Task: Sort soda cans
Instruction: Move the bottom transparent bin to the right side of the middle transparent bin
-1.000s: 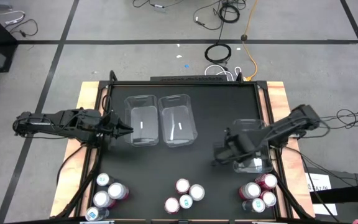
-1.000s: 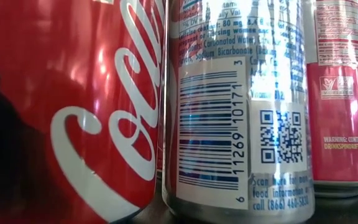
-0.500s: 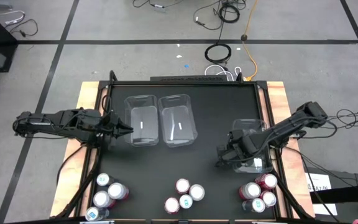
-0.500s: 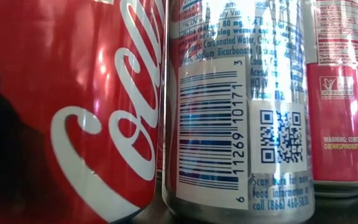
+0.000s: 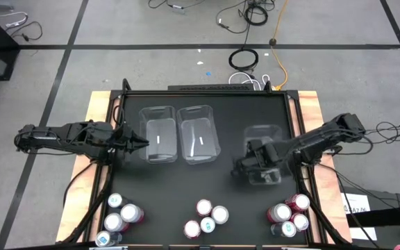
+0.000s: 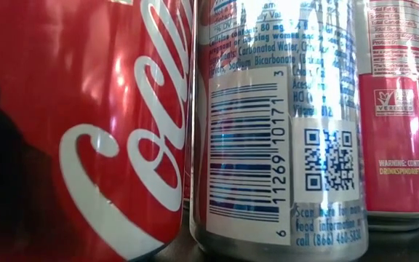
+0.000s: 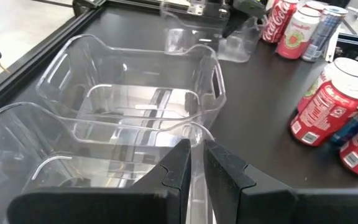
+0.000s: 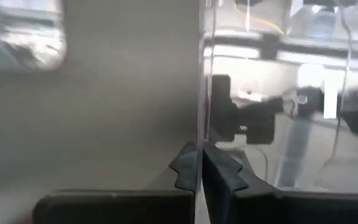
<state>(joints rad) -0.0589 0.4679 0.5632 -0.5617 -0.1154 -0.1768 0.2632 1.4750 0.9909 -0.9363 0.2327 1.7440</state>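
The right gripper [image 8: 199,163] has its two dark fingers pinched together on the thin clear wall of a plastic bin [image 5: 261,156], the wall's edge running straight up out of the narrow seam between the fingertips. From there the wrist and forearm run low and almost flat across the table's right side, stretched out from a base near the right edge, so the arm lies as a long slanted line with the gripped bin at its inner end. The left gripper [image 7: 196,163] also has its fingers drawn tight, clamped on the rim of the nearest of two clear bins [image 5: 160,134] standing side by side at the table's middle rear; the second [image 5: 198,133] sits just beside it. The left arm reaches in level from the table's left edge, extended nearly straight. The soda cans stand upright along the near edge of the black table [image 5: 242,114] in three clusters: one at the left corner [image 5: 120,214], one in the middle [image 5: 206,217] and one at the right [image 5: 289,213], well apart from both grippers. The low view is filled by a red can [image 6: 78,124], a silver can with a barcode [image 6: 278,124] and a pink one [image 6: 402,109].
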